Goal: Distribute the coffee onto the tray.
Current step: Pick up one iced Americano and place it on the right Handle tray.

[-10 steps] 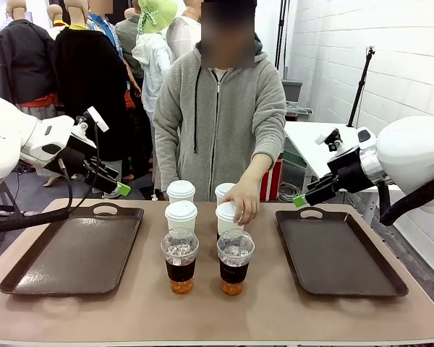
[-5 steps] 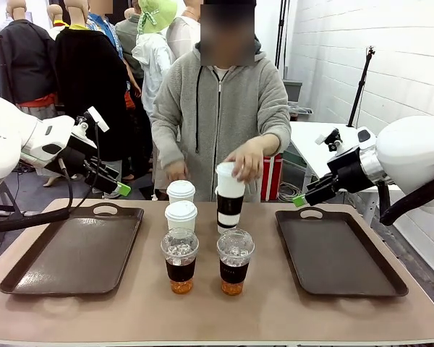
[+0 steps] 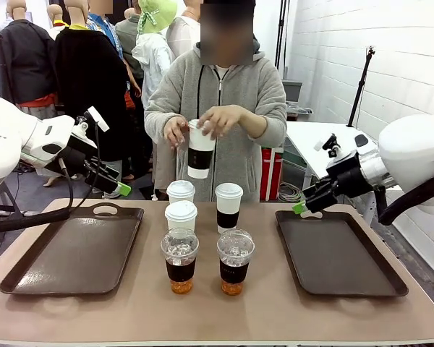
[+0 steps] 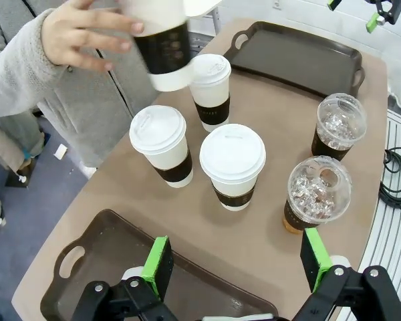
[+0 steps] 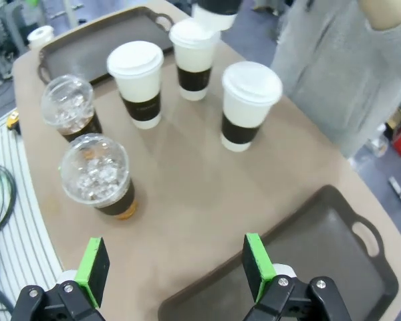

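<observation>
Coffee cups (image 3: 181,215) stand five on the bench (image 3: 275,311); the person's hands (image 3: 218,119) hold a sixth cup (image 3: 199,155) aloft. Left gripper (image 4: 236,261) and right gripper (image 5: 175,266) hover released, empty.

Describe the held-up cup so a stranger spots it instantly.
Look across the table to the person in the grey hoodie. At chest height they hold a white paper cup with a dark sleeve. It alone is off the table.

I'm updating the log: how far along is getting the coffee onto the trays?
Done: nothing yet; the left tray and right tray carry no cup. In hand: the person holds one white cup in the air. Remaining: three white cups and two clear cups stand mid-table; the left tool and right tool hang open.
</observation>
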Controlling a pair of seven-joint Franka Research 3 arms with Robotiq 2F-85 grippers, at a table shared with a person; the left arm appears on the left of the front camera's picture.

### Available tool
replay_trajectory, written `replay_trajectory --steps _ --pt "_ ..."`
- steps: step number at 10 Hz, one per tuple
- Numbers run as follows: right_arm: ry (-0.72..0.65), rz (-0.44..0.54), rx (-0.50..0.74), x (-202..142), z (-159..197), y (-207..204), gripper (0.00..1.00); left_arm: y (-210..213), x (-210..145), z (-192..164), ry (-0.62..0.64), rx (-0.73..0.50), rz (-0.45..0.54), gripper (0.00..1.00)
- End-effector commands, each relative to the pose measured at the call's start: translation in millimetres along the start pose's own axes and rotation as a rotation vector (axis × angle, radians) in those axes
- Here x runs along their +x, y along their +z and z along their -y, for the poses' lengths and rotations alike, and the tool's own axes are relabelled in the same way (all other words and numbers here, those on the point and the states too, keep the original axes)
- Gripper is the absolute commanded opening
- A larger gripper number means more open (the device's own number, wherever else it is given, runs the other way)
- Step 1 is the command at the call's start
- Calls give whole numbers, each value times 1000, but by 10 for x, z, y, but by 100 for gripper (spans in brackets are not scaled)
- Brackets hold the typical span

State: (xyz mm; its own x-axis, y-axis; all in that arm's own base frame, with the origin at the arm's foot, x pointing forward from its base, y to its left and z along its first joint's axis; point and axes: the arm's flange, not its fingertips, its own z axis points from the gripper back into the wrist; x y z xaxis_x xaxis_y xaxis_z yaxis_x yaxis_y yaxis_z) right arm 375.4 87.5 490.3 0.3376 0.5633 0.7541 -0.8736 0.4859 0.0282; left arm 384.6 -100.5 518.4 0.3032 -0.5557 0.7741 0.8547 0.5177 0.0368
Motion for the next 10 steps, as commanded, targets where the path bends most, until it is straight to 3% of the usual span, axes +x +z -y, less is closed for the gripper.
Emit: replay_trajectory --steps 1,7,10 --pt "83 35 129 -166 104 -143 100 -17 -12 -51 -21 -13 10 100" --pt "344 71 274 -417 234 -531 100 -17 -12 -51 -21 -13 10 100" --pt "286 7 248 -398 256 -579 100 -17 -12 -51 -21 -13 10 100"
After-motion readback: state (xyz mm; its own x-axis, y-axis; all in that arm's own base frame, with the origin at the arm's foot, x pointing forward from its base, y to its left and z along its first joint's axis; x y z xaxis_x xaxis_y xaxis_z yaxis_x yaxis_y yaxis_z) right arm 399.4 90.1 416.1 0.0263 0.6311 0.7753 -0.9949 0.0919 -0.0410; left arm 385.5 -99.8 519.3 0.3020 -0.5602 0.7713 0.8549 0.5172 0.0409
